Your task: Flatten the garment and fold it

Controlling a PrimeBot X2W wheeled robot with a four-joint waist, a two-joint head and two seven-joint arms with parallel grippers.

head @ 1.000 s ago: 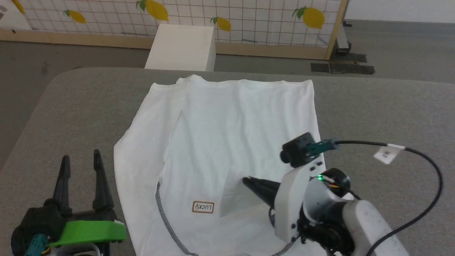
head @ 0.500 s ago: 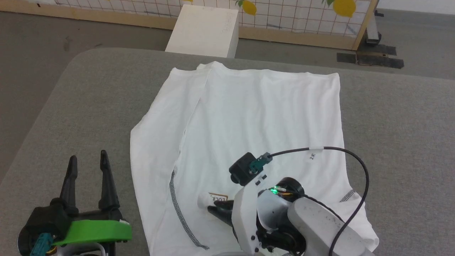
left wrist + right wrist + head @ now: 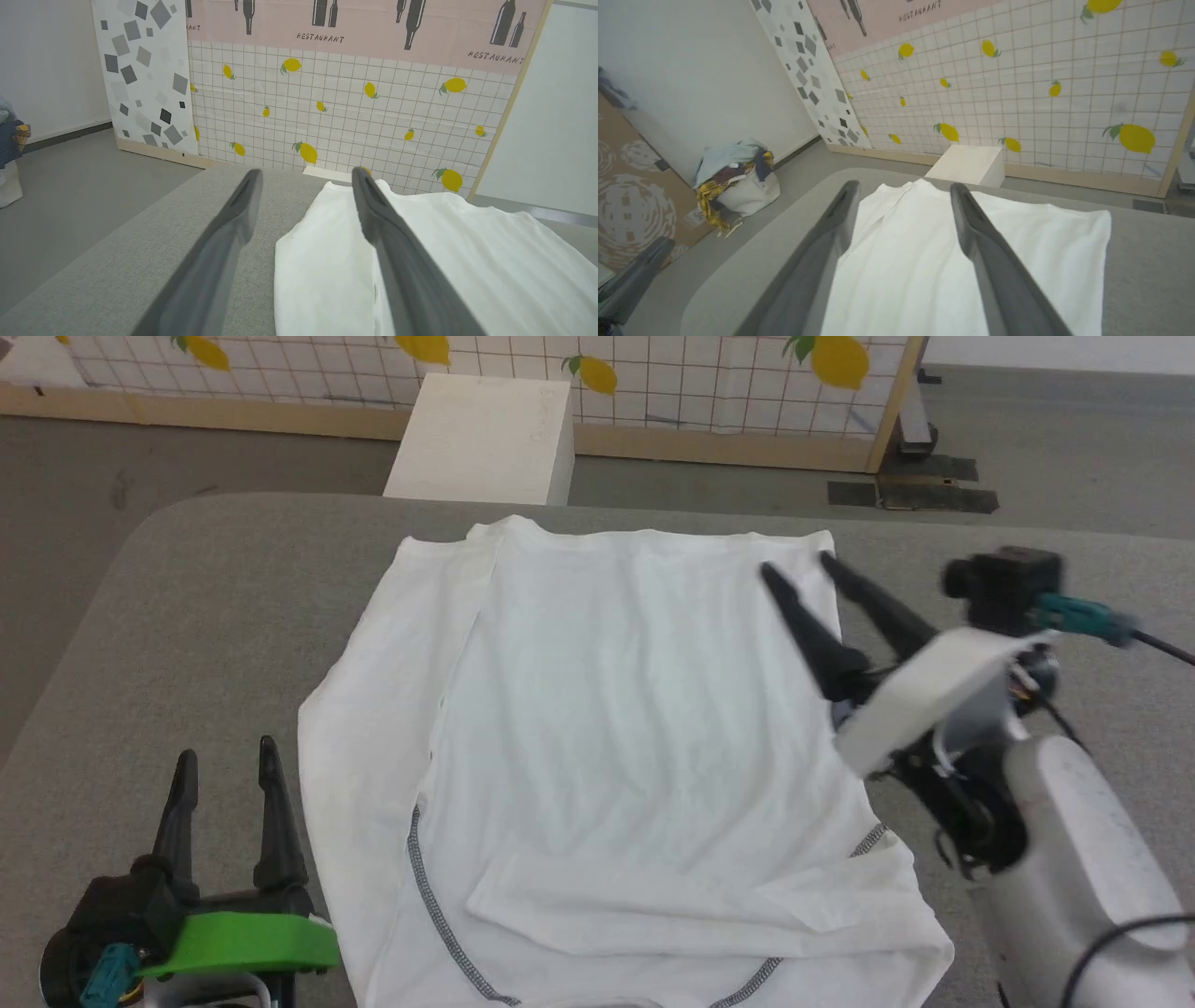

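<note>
Grey table, shirt with near edge cut off, left gripper and right gripper both agape, empty.

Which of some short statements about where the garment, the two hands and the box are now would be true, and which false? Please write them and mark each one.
1. The garment lies spread on the grey table. True.
2. The right hand is shut on the hem of the garment. False: its fingers stand apart and hold nothing, over the garment's far right corner.
3. The left hand is open and is beside the garment, over the grey table. True.
4. The white box stands on top of the garment. False: the white box stands on the floor beyond the far edge of the grey table.
</note>
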